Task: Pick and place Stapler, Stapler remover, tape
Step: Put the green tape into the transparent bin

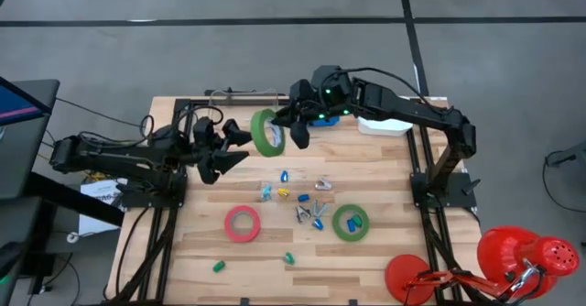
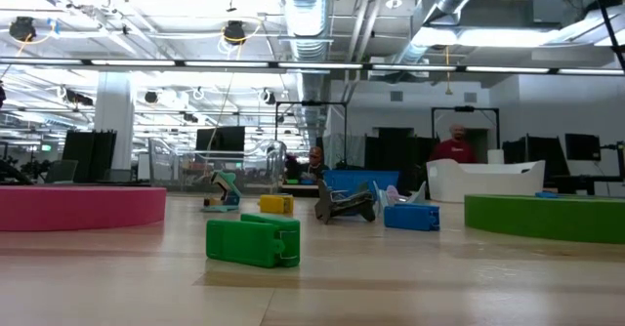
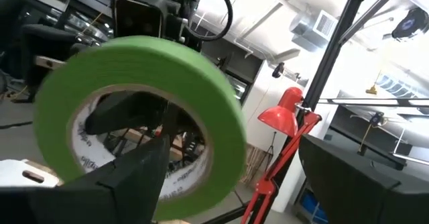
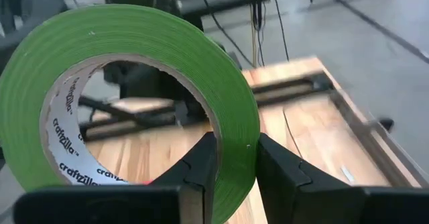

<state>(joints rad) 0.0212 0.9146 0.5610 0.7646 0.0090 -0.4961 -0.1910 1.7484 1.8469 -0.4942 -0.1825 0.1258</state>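
A green tape roll (image 1: 267,132) hangs above the table's far middle, with my right gripper (image 4: 234,174) shut on it. My left gripper (image 1: 236,150) stands open just left of it, and the roll (image 3: 134,103) fills the left half of its wrist view. A pink-red tape roll (image 1: 243,224) and a second green one (image 1: 351,222) lie flat on the wood. Several small coloured pieces (image 1: 302,201) are scattered between them. I cannot pick out the stapler or the stapler remover among them. My left gripper has its open fingertips close to the roll's near face; whether they touch it, I cannot tell. My right gripper pinches the roll's band (image 4: 236,150), one finger (image 4: 201,167) inside the open centre and one (image 4: 285,174) outside. It comes from the table's right, slanting slightly down. The roll is clear of the table, standing on edge, its flat face toward my left gripper.
A white tray (image 1: 385,125) sits at the far right corner. Two small green pieces (image 1: 218,267) (image 1: 288,257) lie near the front edge; one (image 2: 254,240) shows large in the low view. A red lamp (image 1: 513,256) is clamped at the near right corner.
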